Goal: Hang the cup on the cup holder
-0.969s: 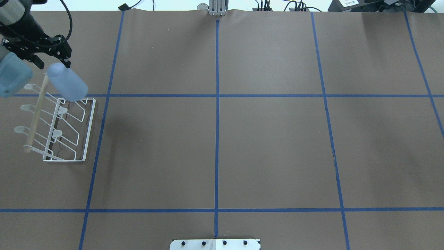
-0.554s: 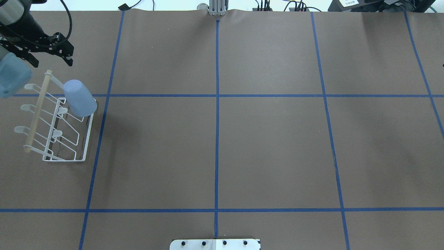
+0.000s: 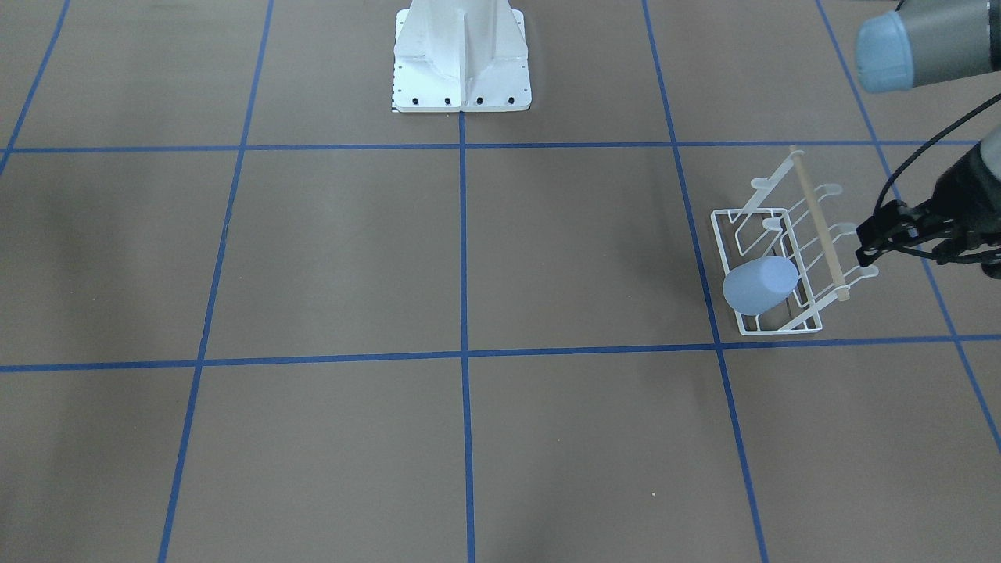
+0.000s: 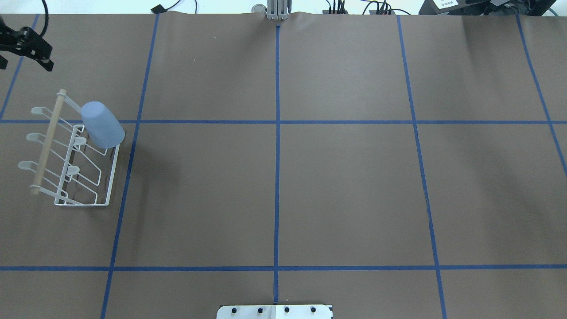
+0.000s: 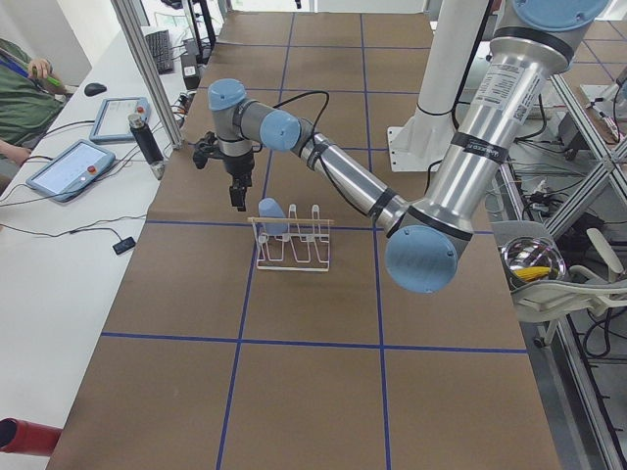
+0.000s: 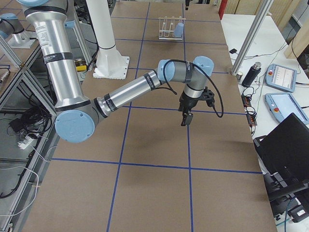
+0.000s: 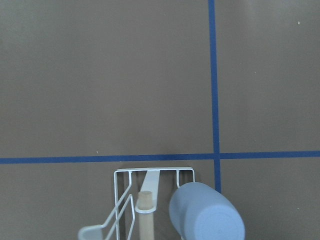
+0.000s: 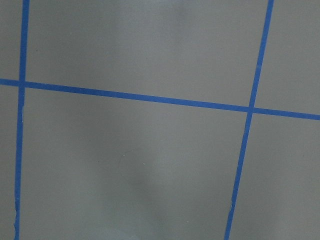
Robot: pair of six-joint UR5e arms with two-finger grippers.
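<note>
Black left claw (image 3: 862,245), jaws spread and holding nothing, hangs apart from the cup holder (image 4: 48,141), beyond its end nearest the far edge of the desk (image 4: 345,190). The cup (image 4: 102,125), pale blue, smooth and tapering, rests tilted and base-up on that end's inner prong. The right claw (image 6: 185,118) hangs over blue-taped desk, well apart; it is open and empty.

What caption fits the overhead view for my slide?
Pale blue cup hung on cup holder; left gripper apart, jaws open.

cup holder (image 4: 47,141) with cup (image 4: 102,125) blocks left edge — table (image 4: 354,186) open rightward
</note>
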